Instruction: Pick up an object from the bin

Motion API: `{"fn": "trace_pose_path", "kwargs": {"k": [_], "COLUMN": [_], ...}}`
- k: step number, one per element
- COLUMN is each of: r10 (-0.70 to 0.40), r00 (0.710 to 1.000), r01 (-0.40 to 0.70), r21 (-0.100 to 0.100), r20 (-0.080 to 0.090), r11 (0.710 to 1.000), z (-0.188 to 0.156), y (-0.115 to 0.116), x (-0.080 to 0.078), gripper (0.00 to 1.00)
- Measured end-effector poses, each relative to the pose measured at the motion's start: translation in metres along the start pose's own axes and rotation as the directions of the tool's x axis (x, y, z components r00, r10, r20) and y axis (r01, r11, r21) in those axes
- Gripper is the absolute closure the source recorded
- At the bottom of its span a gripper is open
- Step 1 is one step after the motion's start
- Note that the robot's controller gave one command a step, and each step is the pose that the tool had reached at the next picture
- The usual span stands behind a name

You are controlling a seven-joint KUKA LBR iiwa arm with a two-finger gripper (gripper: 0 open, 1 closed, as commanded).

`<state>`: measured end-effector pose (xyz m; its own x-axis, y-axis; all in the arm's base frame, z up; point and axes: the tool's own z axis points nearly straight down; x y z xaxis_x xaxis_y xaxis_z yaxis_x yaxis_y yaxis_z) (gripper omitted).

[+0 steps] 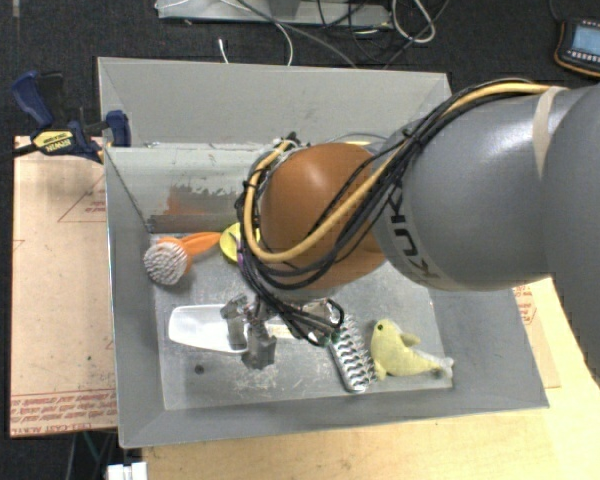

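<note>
Grey metal bin (310, 413), loose things spread thin over the floor.

Two-finger gripper (253, 343) down low near the floor, front-left of centre. Sits over the middle of a flat white plastic piece with a rounded left end (195, 329), which lies flat along the front-left floor. Overlaps that part from above; cannot tell whether touching or gripping. Width of the pincer's opening: cannot tell, hidden among dark metal and cables.

Above the gripper, a smooth orange-brown dome cover (315, 213) on the wrist, looped with black and yellow cables (280, 253).

Left of the dome, near the left wall: brush with an orange handle and a round grey-white bristle head (166, 262), well apart from the white piece.

Just right of the gripper: silvery ridged metal strip (351, 359), lying slantwise. Just beside that, further right: pale yellow soft toy shaped like a whale (400, 351), close to the front wall.
</note>
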<state>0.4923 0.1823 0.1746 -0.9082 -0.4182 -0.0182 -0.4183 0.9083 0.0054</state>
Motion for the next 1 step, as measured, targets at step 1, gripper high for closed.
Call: {"fn": "trace_pose_path", "kwargs": {"k": [1], "r10": [0.000], "r00": [1.000], "r01": [0.000], "r21": [0.000], "r20": [0.000], "r11": [1.000], "z": [0.0000], "y": [-0.0001], "x": [0.0000], "gripper": [1.00]}}
